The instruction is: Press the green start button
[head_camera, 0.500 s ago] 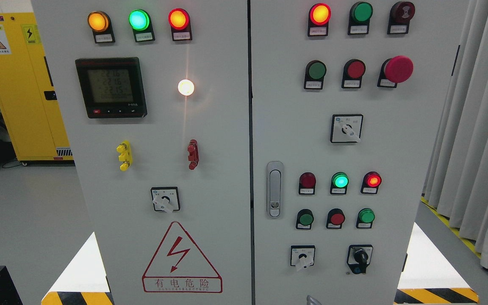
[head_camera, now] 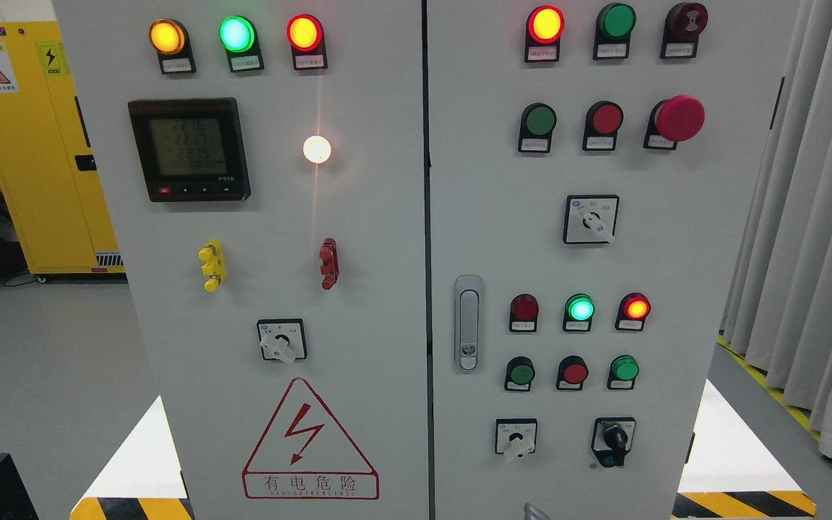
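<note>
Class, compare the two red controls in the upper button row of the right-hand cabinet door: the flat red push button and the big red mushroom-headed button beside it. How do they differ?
The flat red push button has a small face sitting within its black collar; the mushroom-headed button has a far wider cap overhanging its collar. The flat one barely protrudes; the mushroom one juts well out from the door. Both are red, unlit, in one row, each with a small label plate beneath.
</note>
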### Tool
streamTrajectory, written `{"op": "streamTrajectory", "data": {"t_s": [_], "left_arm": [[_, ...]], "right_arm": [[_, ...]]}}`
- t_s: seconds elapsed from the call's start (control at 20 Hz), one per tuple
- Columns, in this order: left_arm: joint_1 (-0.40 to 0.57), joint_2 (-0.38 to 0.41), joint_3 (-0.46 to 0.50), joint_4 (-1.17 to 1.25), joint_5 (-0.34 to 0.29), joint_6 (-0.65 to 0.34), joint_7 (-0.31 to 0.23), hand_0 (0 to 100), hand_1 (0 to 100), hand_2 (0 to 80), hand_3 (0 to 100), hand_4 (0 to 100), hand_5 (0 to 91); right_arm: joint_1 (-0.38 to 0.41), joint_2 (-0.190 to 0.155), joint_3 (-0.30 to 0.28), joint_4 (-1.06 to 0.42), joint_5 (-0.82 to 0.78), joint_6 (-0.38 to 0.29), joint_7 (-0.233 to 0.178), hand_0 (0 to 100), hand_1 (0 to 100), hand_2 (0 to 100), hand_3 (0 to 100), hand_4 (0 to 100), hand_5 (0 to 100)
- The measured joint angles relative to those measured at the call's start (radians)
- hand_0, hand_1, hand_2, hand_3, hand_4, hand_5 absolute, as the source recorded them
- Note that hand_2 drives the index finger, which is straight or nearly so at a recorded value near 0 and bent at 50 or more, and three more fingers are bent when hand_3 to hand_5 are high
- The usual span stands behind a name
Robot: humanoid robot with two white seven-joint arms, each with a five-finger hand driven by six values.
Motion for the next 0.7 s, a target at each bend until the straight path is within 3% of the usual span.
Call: {"op": "streamTrajectory", "data": {"t_s": [0.45, 0.6, 0.7], "left_arm": [[0.0, 0.0, 0.0, 0.0, 0.0, 0.0, 0.0, 12, 56, 0.0, 0, 0, 0.0], [0.0, 0.0, 0.0, 0.0, 0.0, 0.0, 0.0, 12, 56, 0.0, 0, 0, 0.0], [0.0, 0.0, 0.0, 0.0, 0.0, 0.0, 0.0, 12, 56, 0.0, 0, 0, 0.0]], "right_arm": [[-0.01, 0.0, -0.004, -0.001, 0.002, 0.002, -0.001, 59, 69, 0, 4, 17, 17], [-0.021, 0.0, -0.013, 0.001, 0.051, 0.009, -0.004, 47, 73, 0, 26, 35, 28], [-0.032, 0.001, -0.033, 0.004, 0.152, 0.012, -0.003, 49, 76, 0, 43, 56, 49]]}}
